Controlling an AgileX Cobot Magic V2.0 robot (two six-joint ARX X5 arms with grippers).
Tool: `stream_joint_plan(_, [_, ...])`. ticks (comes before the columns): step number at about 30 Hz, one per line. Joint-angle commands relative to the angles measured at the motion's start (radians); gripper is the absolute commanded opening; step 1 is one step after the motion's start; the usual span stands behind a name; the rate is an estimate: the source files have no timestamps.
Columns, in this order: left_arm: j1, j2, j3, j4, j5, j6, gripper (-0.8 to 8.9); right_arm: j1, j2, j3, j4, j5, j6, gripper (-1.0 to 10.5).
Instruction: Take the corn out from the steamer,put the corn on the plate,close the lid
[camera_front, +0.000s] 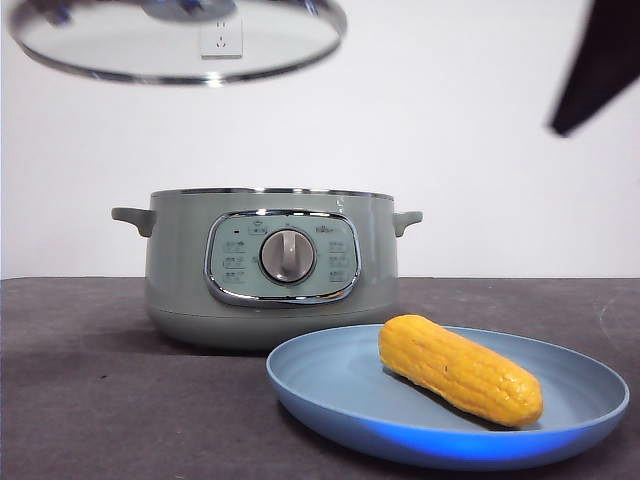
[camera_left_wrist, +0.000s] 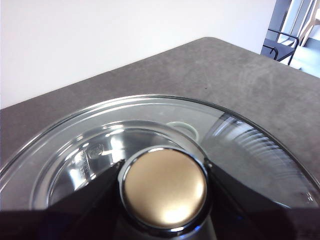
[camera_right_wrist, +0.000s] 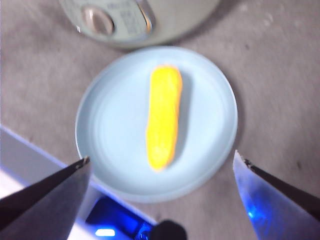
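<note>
Corn, a yellow-orange cob with tapered ends and glossy kernels (camera_front: 461, 369), already lies on the wide, shallow, round blue plate (camera_front: 330, 385), near its middle, in front of and just beside the round sage-green electric steamer pot (camera_front: 180, 270) on the dark grey table (camera_front: 80, 380). That leaves closing the pot as the step in hand. The round clear glass lid with a chrome rim (camera_front: 120, 55) hangs in the air well above the pot, tilted slightly and set toward the pot's handle side away from the plate. The left gripper (camera_left_wrist: 165, 195) holds it, jaws clamped on either side of the knob (camera_left_wrist: 165, 187), which looks bronze and shiny from the wrist camera. The right gripper (camera_right_wrist: 160, 165) hovers high over the plate with its jaws spread wide and holding nothing; in the front view it is probably the black tip at the upper corner. To close well, the lid likely needs centring over the pot's chrome rim and levelling before it descends, then a slow lowering so glass meets metal evenly. Releasing the knob only once the lid sits flat should prevent it sliding off or chipping.
</note>
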Motion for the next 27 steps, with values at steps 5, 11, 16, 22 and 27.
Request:
stream_joint_plan(5, [-0.002, 0.143, 0.016, 0.240, 0.002, -0.007, -0.09, 0.003, -0.086, 0.003, -0.033, -0.002, 0.008, 4.8])
stream_joint_plan(11, [-0.002, 0.264, 0.056, 0.292, -0.009, -0.006, -0.09, 0.003, -0.088, 0.003, -0.033, -0.002, 0.010, 4.8])
stream_joint_plan(16, [-0.002, 0.363, 0.141, 0.287, -0.023, -0.006, -0.09, 0.003, -0.089, 0.003, -0.033, -0.002, 0.019, 4.8])
stream_joint_plan(22, [-0.002, 0.443, 0.192, 0.255, -0.023, -0.004, -0.09, 0.003, -0.089, 0.003, -0.036, -0.002, 0.018, 4.8])
stream_joint_plan(27, [-0.008, 0.477, 0.192, 0.239, -0.023, -0.003, -0.09, 0.003, -0.089, 0.003, -0.036, -0.001, 0.018, 4.8])
